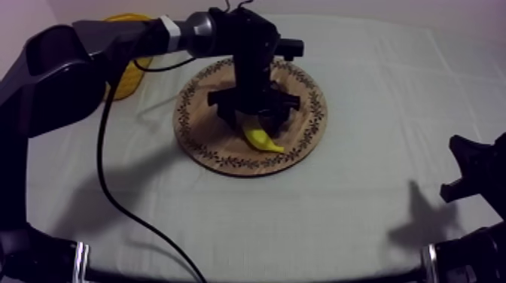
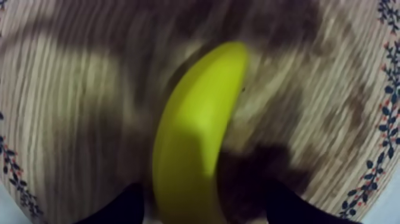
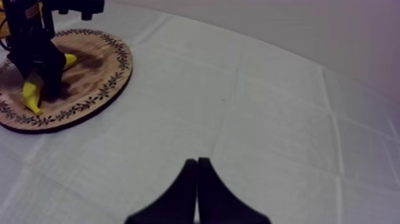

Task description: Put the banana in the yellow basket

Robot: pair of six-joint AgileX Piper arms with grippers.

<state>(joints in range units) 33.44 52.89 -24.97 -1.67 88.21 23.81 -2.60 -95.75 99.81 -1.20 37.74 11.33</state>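
My left gripper [image 1: 254, 122] is down over the wooden board [image 1: 197, 128] in the middle of the table. Its fingers [image 2: 119, 208] stand wide apart, one on each side of the banana [image 2: 196, 137], and I see a gap and shadow between the right finger and the peel. I judge that I have not closed on it. The banana lies flat on the board, toward its near right part, with its tip pointing to the near right rim.

The reach and the lowering look done. The squeeze, the lift and the carry are all left to do. The yellow basket [image 1: 137, 69] sits at the far left of the table, partly behind my left arm, and well apart from the board.

My right gripper [image 3: 196, 190] hangs above the cloth [image 1: 339, 218] at the near right, its fingers pressed together on nothing.
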